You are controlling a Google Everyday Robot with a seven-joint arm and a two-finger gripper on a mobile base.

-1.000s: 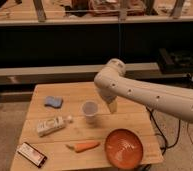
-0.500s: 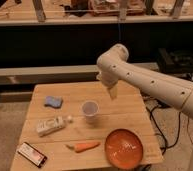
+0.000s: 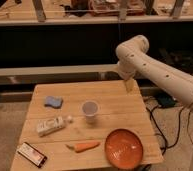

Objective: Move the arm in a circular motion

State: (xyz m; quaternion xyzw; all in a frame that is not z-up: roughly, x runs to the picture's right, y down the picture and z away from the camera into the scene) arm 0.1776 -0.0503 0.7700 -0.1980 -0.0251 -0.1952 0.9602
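Note:
My cream-white arm (image 3: 160,70) of thick rounded segments with small dark dots reaches in from the right, its bulbous joint (image 3: 132,52) high above the table's far right side. The gripper (image 3: 128,84), a small yellowish tip, hangs below that joint over the back right part of the wooden table (image 3: 115,102). It is above and to the right of the white cup (image 3: 90,110) and holds nothing that I can see.
On the table lie a blue sponge (image 3: 53,102), a white bottle on its side (image 3: 53,125), a carrot (image 3: 83,146), an orange bowl (image 3: 124,148) and a dark flat packet (image 3: 31,154). Dark shelving stands behind. Cables lie on the floor at right.
The arm's joint and tip have swung up and to the right, away from the cup, toward the table's back right. The things on the table have not moved.

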